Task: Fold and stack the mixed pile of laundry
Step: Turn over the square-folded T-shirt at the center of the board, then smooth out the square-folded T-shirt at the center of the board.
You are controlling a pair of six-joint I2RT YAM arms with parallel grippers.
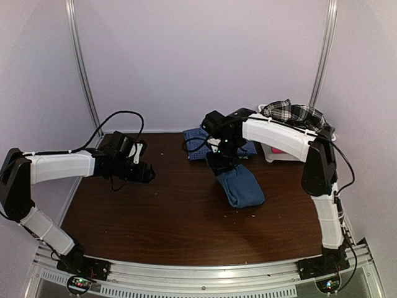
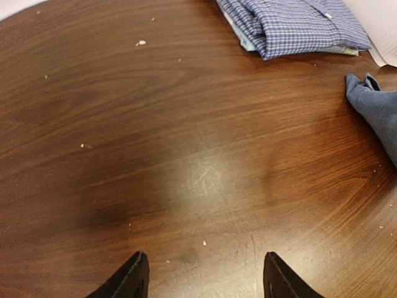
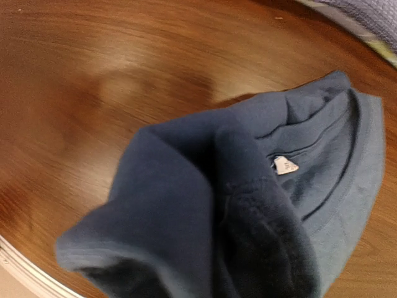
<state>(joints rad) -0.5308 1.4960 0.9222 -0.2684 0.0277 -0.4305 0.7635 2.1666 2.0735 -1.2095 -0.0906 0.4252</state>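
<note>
We find the T-shirt (image 1: 242, 186) lying right of centre on the table (image 1: 155, 211). Just behind it lies a folded checked shirt (image 1: 208, 143). Behind it and to the right stands the bin (image 1: 294, 158), with the plaid shirt (image 1: 294, 113) draped over its top and another piece (image 1: 280, 151) showing within. The right gripper (image 1: 220, 164) sits at the T-shirt's far end, and the left gripper (image 2: 205, 257) hangs well to its left, over bare table.

Two arms (image 1: 62, 166), one bin (image 1: 270, 156), four visible garments (image 1: 245, 189)
</note>
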